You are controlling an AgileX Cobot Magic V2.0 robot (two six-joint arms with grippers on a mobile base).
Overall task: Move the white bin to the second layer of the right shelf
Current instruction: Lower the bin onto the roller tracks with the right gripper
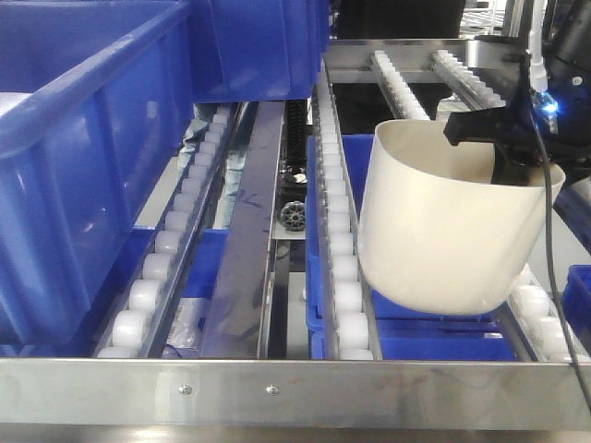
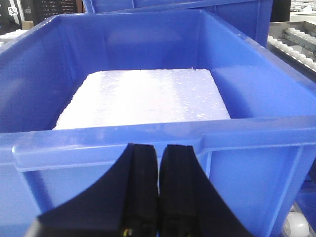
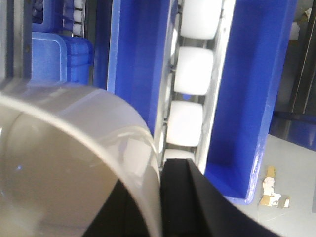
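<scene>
Front view: the white bin [image 1: 443, 221], glossy cream plastic with smooth walls tapering to a rounded base, hangs tilted over the roller rails [image 1: 337, 231] near the shelf's [image 1: 277, 383] right front corner, mouth facing up and toward the right, right gripper [image 1: 503, 138] clamped on its right rim. Left wrist view: left gripper [image 2: 159, 187] fingers pressed together, grasping nothing, before a blue crate [image 2: 163, 138] holding a white foam slab [image 2: 143, 98]. Right wrist view: bin rim [image 3: 98, 123] curved, one black finger [image 3: 197, 207] against its outer wall, above white rollers [image 3: 190, 74].

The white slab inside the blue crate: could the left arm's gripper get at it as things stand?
Probably yes: the blue crate is open-topped, nothing covers the white slab, though the left gripper, shut, sits outside the near wall.
</scene>
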